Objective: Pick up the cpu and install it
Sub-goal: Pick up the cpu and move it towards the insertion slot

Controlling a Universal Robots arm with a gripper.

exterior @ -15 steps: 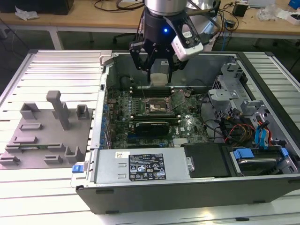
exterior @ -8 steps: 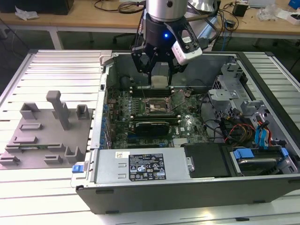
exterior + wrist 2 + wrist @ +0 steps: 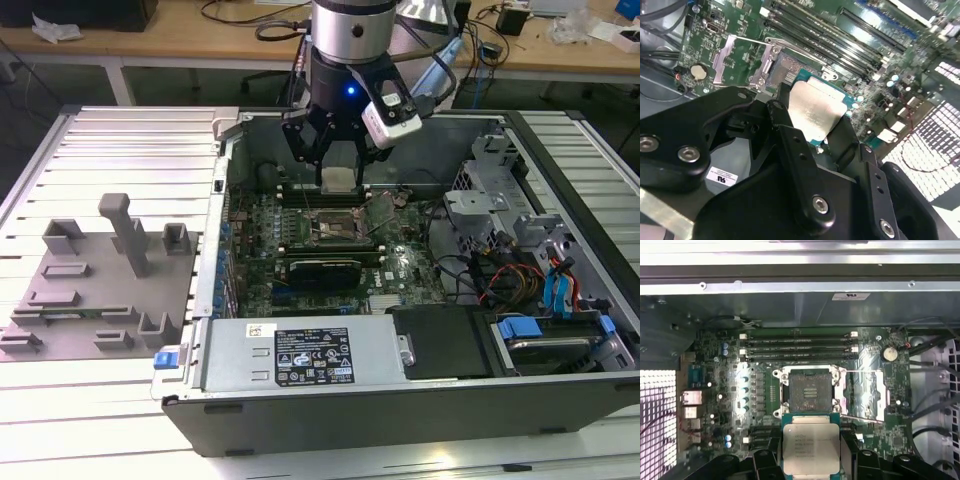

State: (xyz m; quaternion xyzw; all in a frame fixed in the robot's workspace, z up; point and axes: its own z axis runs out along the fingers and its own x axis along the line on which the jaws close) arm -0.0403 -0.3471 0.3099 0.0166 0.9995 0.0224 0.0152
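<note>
Overhead, we logged the gripper (image 3: pixel 340 168) hanging inside the open computer case (image 3: pixel 420 400), its 2 black fingers (image 3: pixel 795 150) clamped on opposite edges of the cpu (image 3: pixel 339 181). The silvery lid showed in both wrist views, with a green edge round it.

We noted the cpu held flat in the air, above the motherboard (image 3: pixel 262 228) and apart from the socket (image 3: pixel 335 228); not seated. The socket was bare in the first wrist view, its dark contacts exposed and its metal load plate (image 3: pixel 867 392) swung open to 1 side. Memory slots (image 3: pixel 797 347) ran just beside the socket; a coin battery (image 3: pixel 889 354) sat near the plate.

On the exterior view's left, a grey moulded tray (image 3: pixel 80 300) lay outside the case, well apart from the gripper.
</note>
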